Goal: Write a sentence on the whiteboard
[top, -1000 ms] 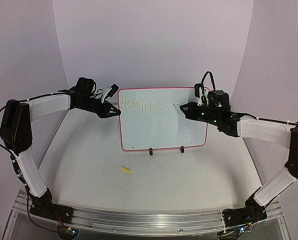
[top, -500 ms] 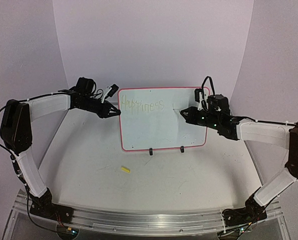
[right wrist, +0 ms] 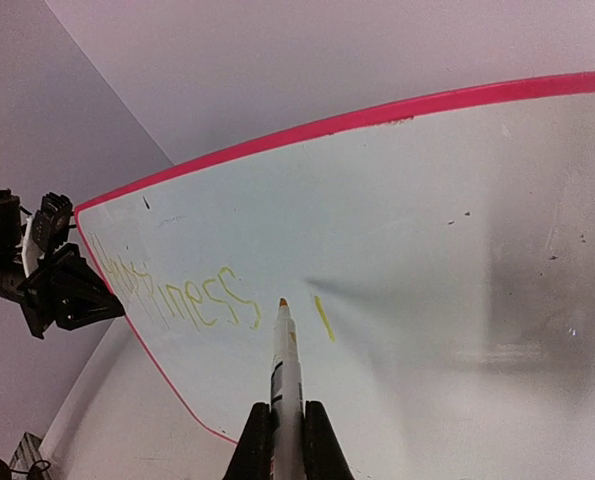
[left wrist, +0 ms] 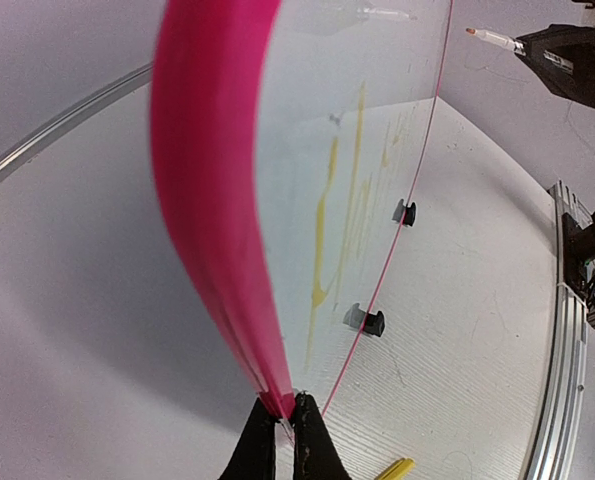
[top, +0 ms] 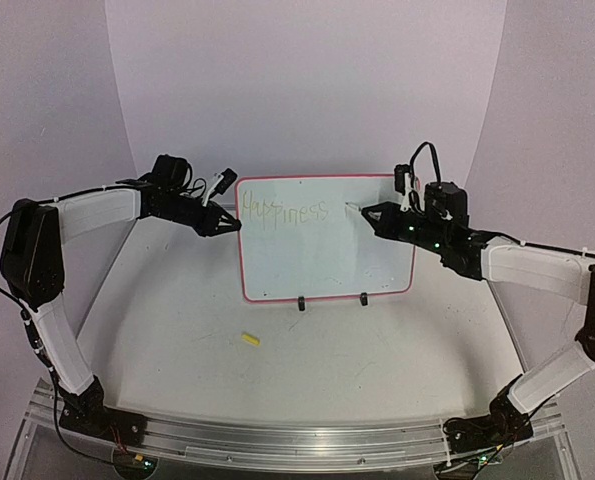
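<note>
While the whiteboard [top: 327, 255] stands upright at the back of the bench [top: 327, 370], the sentence [right wrist: 192, 300] reads only "Happiness" plus 1 short stroke [right wrist: 323, 318]. The right pincer [right wrist: 286, 410], clamped on the marker [right wrist: 285, 360], has lifted since half a second ago, tip beside that stroke, so word 2 looks barely begun. The left pincer [left wrist: 287, 400] pinches the board's left border, steadying it.

White-shelled arms [top: 97, 210] with black joints and thin cables
</note>
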Motion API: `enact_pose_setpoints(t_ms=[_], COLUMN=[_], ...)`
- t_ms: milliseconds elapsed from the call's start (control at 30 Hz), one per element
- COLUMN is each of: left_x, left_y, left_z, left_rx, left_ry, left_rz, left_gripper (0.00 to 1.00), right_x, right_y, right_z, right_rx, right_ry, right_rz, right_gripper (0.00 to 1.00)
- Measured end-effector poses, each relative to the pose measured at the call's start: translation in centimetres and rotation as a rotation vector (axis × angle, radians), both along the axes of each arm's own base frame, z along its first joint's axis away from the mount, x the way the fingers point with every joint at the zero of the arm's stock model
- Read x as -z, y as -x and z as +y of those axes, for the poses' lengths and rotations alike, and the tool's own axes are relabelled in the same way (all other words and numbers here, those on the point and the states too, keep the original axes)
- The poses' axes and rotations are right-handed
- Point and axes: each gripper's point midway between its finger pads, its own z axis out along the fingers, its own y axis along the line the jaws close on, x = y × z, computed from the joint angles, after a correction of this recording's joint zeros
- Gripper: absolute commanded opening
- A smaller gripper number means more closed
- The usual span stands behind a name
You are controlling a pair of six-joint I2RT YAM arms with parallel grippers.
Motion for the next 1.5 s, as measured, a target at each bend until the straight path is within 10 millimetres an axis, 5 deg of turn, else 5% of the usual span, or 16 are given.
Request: enact_pose_setpoints(t_ms=[633, 1067, 1500], left_x=[0.0, 0.0, 0.0], left_y=[0.0, 0.0, 0.0], left_z=[0.0, 0.0, 0.0], left_rx=[-0.001, 0.001, 0.001], left_ry=[0.000, 0.000, 0.000], left_rz=[0.001, 0.000, 0.000], left_gripper=[0.00, 0.00, 0.00], right_x=[1.1, -0.7, 1.3], right_y=[-1.6, -0.7, -1.3], right_z=[0.1, -0.7, -0.8], right_rx=[0.042, 0.052, 0.077], right_ry=[0.021, 0.003, 0.032], right_rz=[0.012, -0.028, 0.005], right_gripper=[0.00, 0.00, 0.00])
